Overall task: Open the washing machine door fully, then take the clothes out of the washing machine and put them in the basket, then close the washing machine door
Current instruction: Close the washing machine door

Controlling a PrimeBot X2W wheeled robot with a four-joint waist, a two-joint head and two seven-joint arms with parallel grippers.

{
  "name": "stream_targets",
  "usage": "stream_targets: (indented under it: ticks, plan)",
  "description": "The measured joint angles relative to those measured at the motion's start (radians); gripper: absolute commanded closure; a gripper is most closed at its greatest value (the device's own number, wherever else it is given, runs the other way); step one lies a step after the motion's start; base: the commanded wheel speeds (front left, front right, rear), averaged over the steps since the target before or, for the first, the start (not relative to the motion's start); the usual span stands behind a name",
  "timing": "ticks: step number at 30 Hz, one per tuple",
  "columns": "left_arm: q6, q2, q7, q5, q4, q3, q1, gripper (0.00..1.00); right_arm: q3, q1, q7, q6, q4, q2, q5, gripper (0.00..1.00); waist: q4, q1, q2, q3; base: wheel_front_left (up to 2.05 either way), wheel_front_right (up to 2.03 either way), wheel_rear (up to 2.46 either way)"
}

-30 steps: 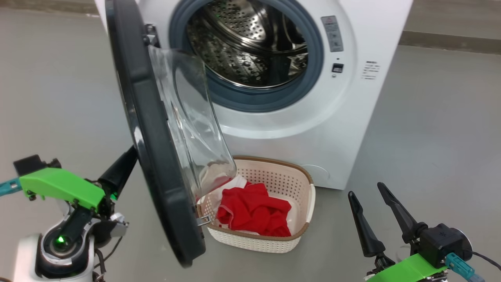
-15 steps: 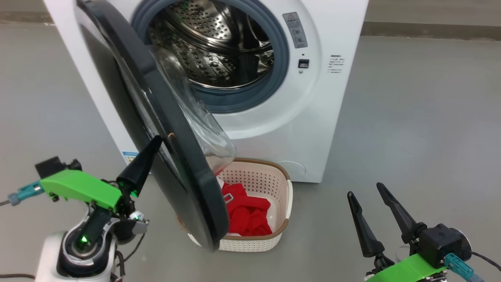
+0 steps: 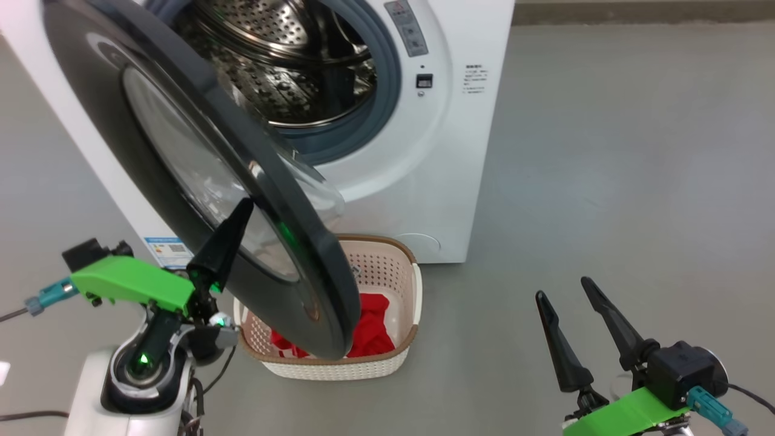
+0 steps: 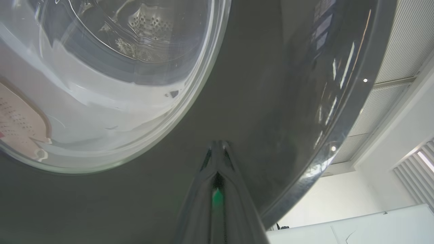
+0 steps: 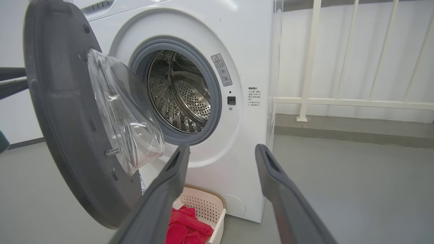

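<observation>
The left gripper (image 3: pixel 242 209), fingers pressed together, has its tip against the outer face of the door (image 3: pixel 312 263), which stands partly open. The right gripper (image 3: pixel 562 287) gapes empty. The clothes (image 3: pixel 370 321) lie in the basket (image 3: pixel 413 284) at the machine's (image 3: pixel 448 151) foot.

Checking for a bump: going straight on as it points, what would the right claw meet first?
Likely the washing machine, on its white front face just beside the round opening; how far off is hard to tell.
</observation>
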Motion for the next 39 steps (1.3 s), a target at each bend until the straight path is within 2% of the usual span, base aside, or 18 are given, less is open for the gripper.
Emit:
stream_targets:
  ticks: [9, 19, 39]
  plan:
    - [-0.019, -0.002, -0.046, -0.048, 0.029, -0.021, -0.066, 1.0, 0.001, -0.036, -0.009, 0.0, 0.005, -0.001, 0.0, 0.0, -0.056, 0.0, 0.0, 0.038, 0.0, 0.0, 0.0]
    - [-0.052, -0.004, -0.082, -0.051, 0.08, -0.032, -0.141, 1.0, 0.002, -0.043, -0.012, 0.0, 0.01, -0.001, 0.0, 0.0, -0.114, 0.0, 0.0, 0.073, 0.0, 0.0, 0.0]
    - [-0.124, -0.011, -0.225, -0.046, 0.309, -0.029, -0.39, 1.0, 0.01, -0.121, -0.029, 0.0, 0.015, -0.002, 0.0, 0.0, -0.173, 0.0, 0.0, 0.178, 0.0, 0.0, 0.0]
